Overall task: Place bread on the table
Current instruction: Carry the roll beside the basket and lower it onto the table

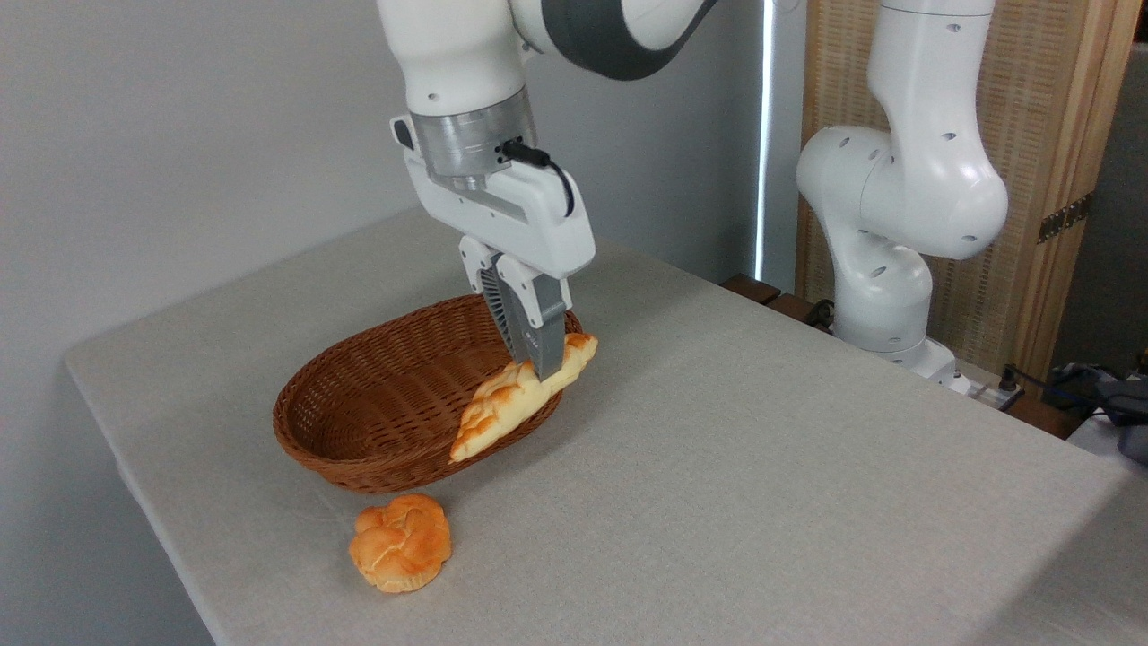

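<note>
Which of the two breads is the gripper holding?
The long braided loaf, pinched in the gripper over the wicker basket's right rim. The round knotted bun lies untouched on the table in front of the basket.

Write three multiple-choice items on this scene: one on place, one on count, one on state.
1. Where is the round bun?
A. on the table in front of the basket
B. inside the basket
C. in the tool

2. How many bread pieces show?
A. one
B. two
C. four

3. What is the tool doing?
A. hanging open
B. shut on the braided loaf
C. pressing the bun

Answers: 1 A, the bun lies on the cloth outside the rim; 2 B, loaf and bun only; 3 B, the fingers clamp the loaf over the basket's edge.
</note>
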Robot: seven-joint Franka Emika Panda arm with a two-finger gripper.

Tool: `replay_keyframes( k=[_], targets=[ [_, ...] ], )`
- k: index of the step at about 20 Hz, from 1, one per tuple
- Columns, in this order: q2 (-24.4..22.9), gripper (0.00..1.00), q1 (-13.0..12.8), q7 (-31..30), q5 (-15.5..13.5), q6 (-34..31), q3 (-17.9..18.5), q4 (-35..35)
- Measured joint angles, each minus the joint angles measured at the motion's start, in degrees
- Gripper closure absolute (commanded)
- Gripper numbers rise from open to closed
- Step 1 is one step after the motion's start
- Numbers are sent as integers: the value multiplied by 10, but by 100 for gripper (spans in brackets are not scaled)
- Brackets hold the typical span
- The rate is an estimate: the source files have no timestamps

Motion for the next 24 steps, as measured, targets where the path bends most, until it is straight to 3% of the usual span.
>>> replay_keyframes(
  k=[6, 10, 14, 24],
  targets=[
    [-1, 67, 3, 16, 0, -11, 27, -5],
    [11, 44, 8, 17, 0, -9, 28, -10],
    [25, 41, 15, 17, 0, 9, 29, -10],
    [30, 7, 18, 17, 43, 11, 42, -10]
  ],
)
